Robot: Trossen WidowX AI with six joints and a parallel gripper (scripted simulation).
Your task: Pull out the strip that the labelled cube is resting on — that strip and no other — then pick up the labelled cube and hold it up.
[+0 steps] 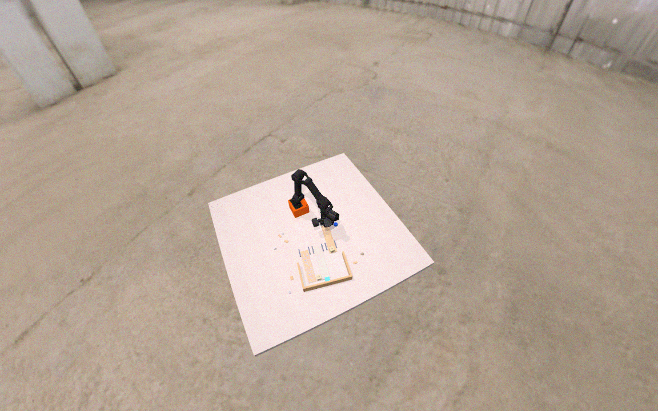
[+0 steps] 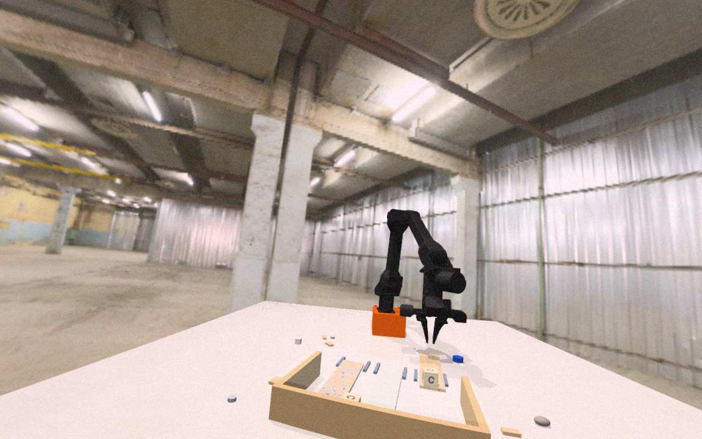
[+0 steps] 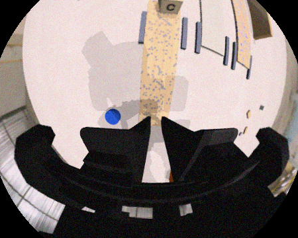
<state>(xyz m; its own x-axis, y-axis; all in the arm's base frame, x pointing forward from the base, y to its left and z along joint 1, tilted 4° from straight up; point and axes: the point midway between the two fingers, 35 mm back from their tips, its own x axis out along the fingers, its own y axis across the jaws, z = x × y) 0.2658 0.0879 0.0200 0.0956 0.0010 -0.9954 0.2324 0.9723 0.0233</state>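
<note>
Exterior view: the tool (image 1: 325,225) (image 2: 430,342) (image 3: 155,119) points down above the outer end of a speckled strip (image 1: 328,238) (image 2: 430,358) (image 3: 159,59), its fingertips slightly apart with nothing between them. A cube marked C (image 1: 332,249) (image 2: 430,378) (image 3: 170,6) rests on that strip's other end, near the open side of a wooden tray (image 1: 327,284) (image 2: 375,417) (image 3: 261,20). Another C cube (image 1: 319,278) (image 2: 351,397) sits inside by the wall, near a second strip (image 1: 308,265) (image 2: 344,376) (image 3: 243,36), while a blue disc (image 1: 335,224) (image 2: 457,358) (image 3: 112,116) lies on the surface (image 1: 372,204) (image 2: 179,376) (image 3: 66,82) beside the first strip.
</note>
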